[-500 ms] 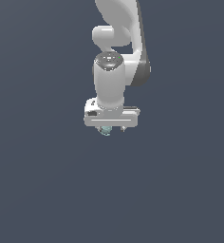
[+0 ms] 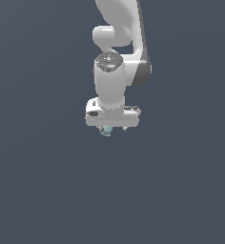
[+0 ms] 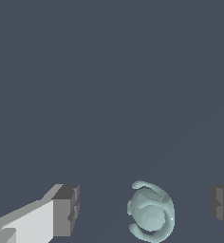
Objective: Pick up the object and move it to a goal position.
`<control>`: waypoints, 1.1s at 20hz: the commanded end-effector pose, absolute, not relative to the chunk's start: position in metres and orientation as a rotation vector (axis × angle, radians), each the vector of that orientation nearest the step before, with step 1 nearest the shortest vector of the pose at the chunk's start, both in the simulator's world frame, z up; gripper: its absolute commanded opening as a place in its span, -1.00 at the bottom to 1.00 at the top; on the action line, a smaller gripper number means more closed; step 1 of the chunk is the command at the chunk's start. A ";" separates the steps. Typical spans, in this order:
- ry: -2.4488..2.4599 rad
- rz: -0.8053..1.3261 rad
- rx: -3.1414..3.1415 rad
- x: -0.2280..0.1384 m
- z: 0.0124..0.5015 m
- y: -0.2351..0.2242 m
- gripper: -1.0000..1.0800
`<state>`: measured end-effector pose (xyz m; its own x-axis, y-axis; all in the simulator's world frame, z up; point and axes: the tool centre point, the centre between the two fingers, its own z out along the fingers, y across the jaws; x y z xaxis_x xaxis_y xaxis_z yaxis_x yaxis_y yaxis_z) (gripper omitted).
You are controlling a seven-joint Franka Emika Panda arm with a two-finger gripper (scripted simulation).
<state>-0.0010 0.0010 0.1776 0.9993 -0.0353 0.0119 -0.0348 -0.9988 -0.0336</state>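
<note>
From the exterior view I see the white Panda arm [image 2: 115,52] reaching straight down over the flat slate-grey tabletop [image 2: 43,181], its wrist column upright and the broad white hand block level beneath it. The pincer [image 2: 113,127] hangs below that block, mostly hidden by it from this angle; only short stubs show under the lower edge. The object [image 2: 105,130], a small pale teal-green glossy ball, peeks out just beneath the hand, toward the exterior view's left of its middle. On my wrist feed the pincer [image 3: 143,209] reads clearly as spread wide: one white finger with a dark grey pad [image 3: 66,210] sits on one side, the other dark pad is at the opposite edge of the picture, and there is a visible gap of bare tabletop [image 3: 109,85] between each pad and the ball. The object [image 3: 151,212] lies between the two pads, touching neither, somewhat closer to the pad at the frame's edge than to the white finger. It looks roundish with curled ridges wrapping around it, and a faint highlight on its surface.
</note>
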 end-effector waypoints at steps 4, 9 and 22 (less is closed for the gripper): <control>0.059 -0.015 -3.105 -0.002 0.177 0.001 0.92; 0.088 -0.013 -3.107 -0.009 0.169 -0.001 0.92; 0.305 -0.004 -3.114 -0.065 0.116 -0.023 0.92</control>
<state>-0.0567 -0.0203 0.1231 0.9846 -0.1747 0.0015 -0.1746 -0.9845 -0.0154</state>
